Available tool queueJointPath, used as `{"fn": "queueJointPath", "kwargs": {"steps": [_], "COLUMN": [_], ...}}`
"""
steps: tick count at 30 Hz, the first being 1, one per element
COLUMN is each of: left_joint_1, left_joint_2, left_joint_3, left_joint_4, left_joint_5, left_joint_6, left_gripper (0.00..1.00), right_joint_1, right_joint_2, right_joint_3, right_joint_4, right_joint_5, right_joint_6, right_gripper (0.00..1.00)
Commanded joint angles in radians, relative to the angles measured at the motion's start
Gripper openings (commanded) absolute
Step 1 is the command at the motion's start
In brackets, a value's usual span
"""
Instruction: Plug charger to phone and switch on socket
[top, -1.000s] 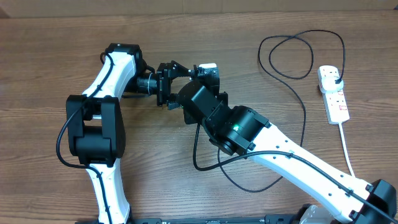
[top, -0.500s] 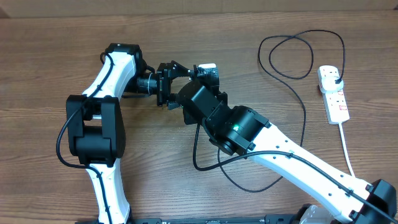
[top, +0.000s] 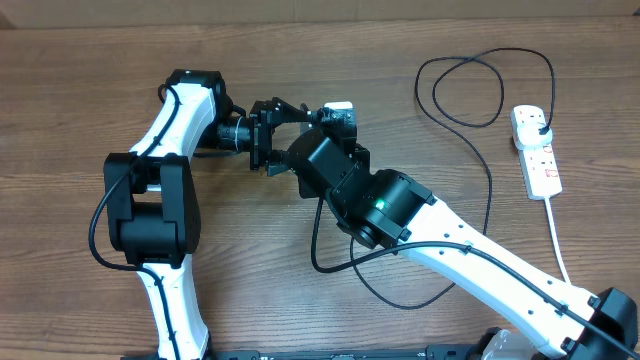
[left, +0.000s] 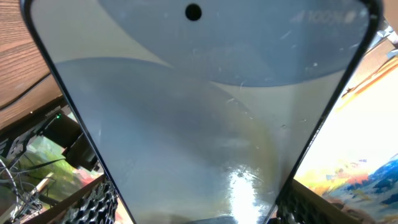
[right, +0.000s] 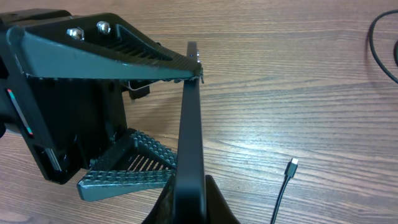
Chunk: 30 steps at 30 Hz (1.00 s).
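- Now, the left gripper (right: 186, 121) is spread wide, its ridged pads (right: 134, 171) set against opposite edges of the phone (right: 189, 106), which is held clear of the table (right: 298, 93).
- In the left wrist view the phone's screen fills the frame. The camera hole is toward the top and a pad shows at each lower corner.
- The right gripper (right: 188, 202) is narrow, pinched on the near end of the phone. From the right wrist the phone is seen edge-on.
- Overhead, the two grippers meet around the phone near the middle of the table, well apart from the socket (top: 537, 155).
- The tip (right: 293, 164) of the charger (top: 490, 190) lies flat on the wood near the phone but apart from it, not plugged in.
- The charger's cable passes under the right arm, curves up the right side and forms a loop at the far edge.
- It ends in a white plug (top: 541, 124) seated in the far end of the socket.
- The socket lies by the table's right edge, and its white cord (top: 556, 240) trails toward the near edge.
- Its red switches are too small to tell their position.
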Motion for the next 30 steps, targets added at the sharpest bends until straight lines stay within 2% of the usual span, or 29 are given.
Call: {"fn": "queueJointPath", "kwargs": {"steps": [1,6,9,11,14,18,23,25,28,30], "left_joint_1": [-0.003,-0.003,-0.003,-0.003,-0.003,-0.003,-0.003,-0.003,-0.003,-0.003], "left_joint_2": [0.001,0.001,0.001,0.001,0.001,0.001,0.001,0.001,0.001,0.001], "left_joint_3": [0.025,0.025,0.025,0.025,0.025,0.025,0.025,0.025,0.025,0.025], "left_joint_4": [0.003,0.002,0.003,0.002,0.002,0.003,0.002,0.002,0.002,0.002], "left_joint_5": [0.04,0.043,0.042,0.042,0.043,0.043,0.051,0.052,0.052,0.052], "left_joint_6": [0.02,0.016,0.016,0.016,0.013,-0.011,-0.011,-0.019,-0.085,-0.108], "left_gripper": [0.63,0.89,0.94,0.96,0.97,0.96,0.91,0.85,0.83,0.81], "right_joint_1": [0.004,0.0,0.0,0.0,0.0,-0.001,-0.026,-0.042,-0.074,-0.087], "right_joint_2": [-0.003,-0.007,-0.02,-0.033,-0.053,-0.072,-0.071,-0.071,-0.071,-0.071], "right_joint_3": [0.023,0.024,0.024,0.024,0.023,0.023,0.023,0.023,0.022,0.022], "right_joint_4": [0.029,0.124,0.15,0.148,0.142,0.142,0.116,0.079,0.016,0.005], "right_joint_5": [-0.027,0.003,0.043,0.044,0.044,0.045,0.053,0.053,0.052,0.052], "right_joint_6": [0.13,0.283,0.437,0.599,0.899,1.12,1.168,1.229,1.361,1.378], "right_gripper": [0.04,0.04,0.04,0.04,0.04,0.04,0.04,0.04,0.04,0.04]}}
